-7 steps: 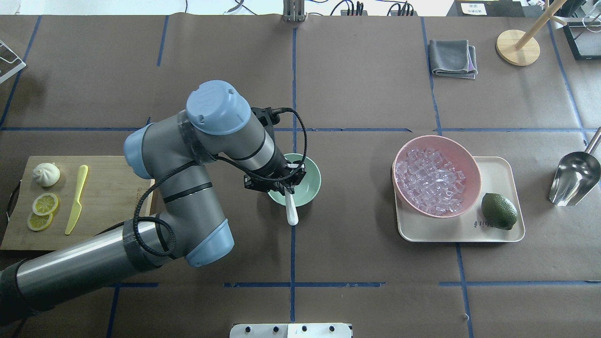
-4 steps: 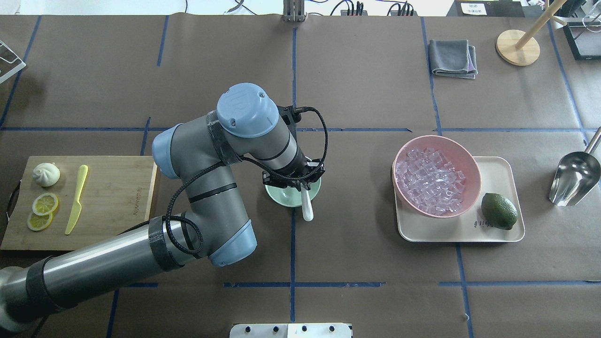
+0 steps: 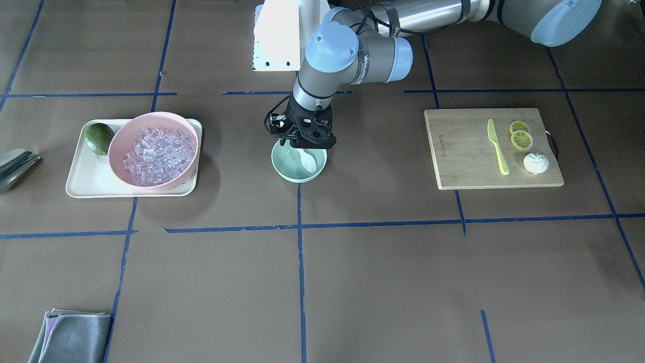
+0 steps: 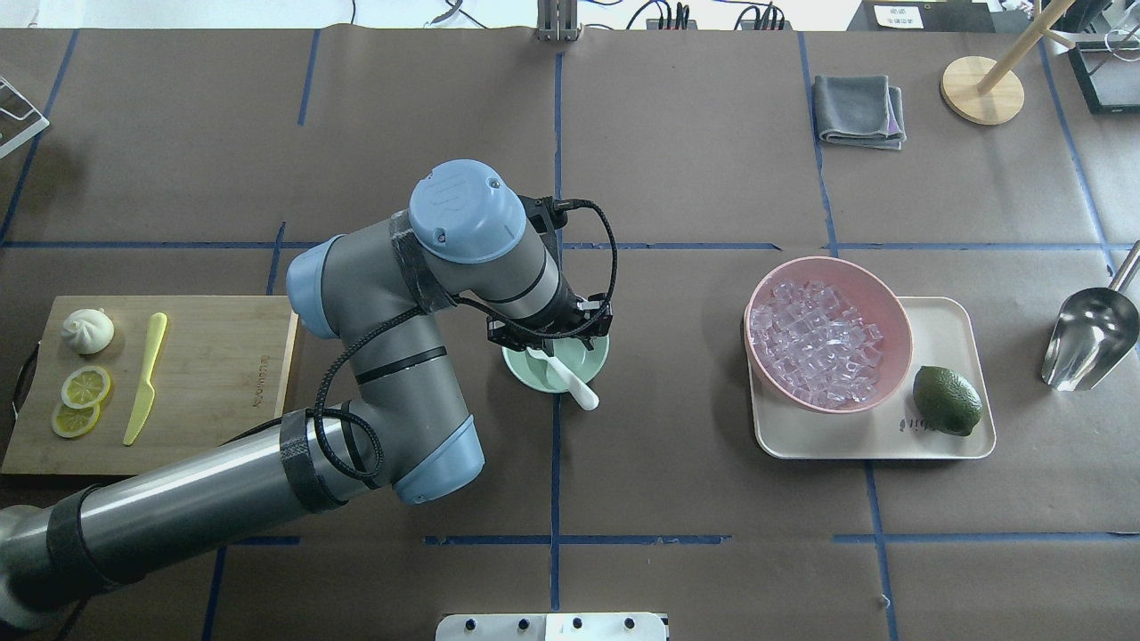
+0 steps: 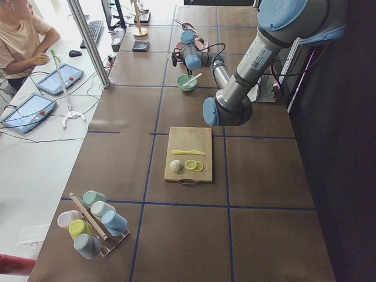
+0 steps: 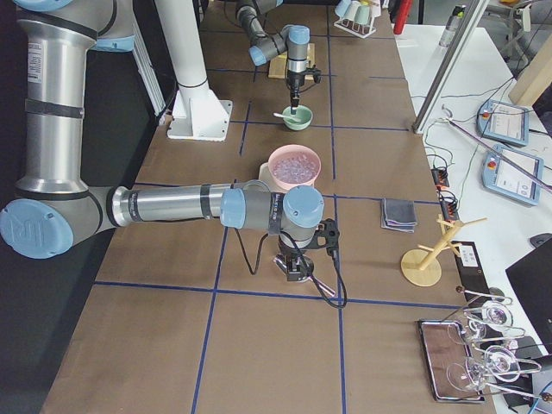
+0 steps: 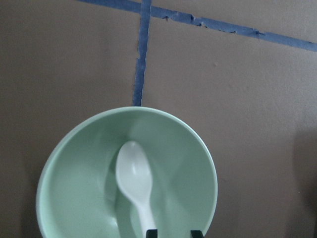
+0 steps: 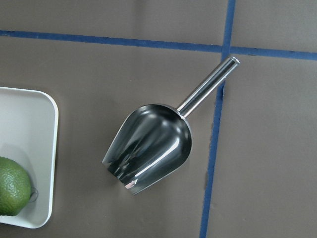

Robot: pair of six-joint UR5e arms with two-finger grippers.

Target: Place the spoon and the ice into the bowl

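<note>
The mint-green bowl [image 4: 525, 369] stands at the table's middle. The white spoon [image 4: 574, 387] lies slanted in it, scoop down inside, handle over the near rim. In the left wrist view the scoop of the spoon [image 7: 132, 171] rests on the floor of the bowl [image 7: 79, 173]. My left gripper [image 4: 550, 341] hovers just above the bowl, open, its fingertips apart beside the handle. The ice [image 4: 815, 343] fills the pink bowl [image 4: 895, 303] at the right. My right gripper [image 6: 293, 267] shows only in the exterior right view; I cannot tell its state.
The pink bowl and a lime [image 4: 946, 401] sit on a cream tray [image 4: 944, 320]. A metal scoop [image 4: 1091, 338] lies right of the tray. A cutting board [image 4: 223, 356] with a yellow-green knife [image 4: 145, 378], lemon slices and a bun is at the left. A grey cloth [image 4: 859, 109] lies at the far right.
My left arm carried the spoon rightwards over the bowl. The spoon has gone from hanging in the gripper to lying slanted in the bowl, let go.
</note>
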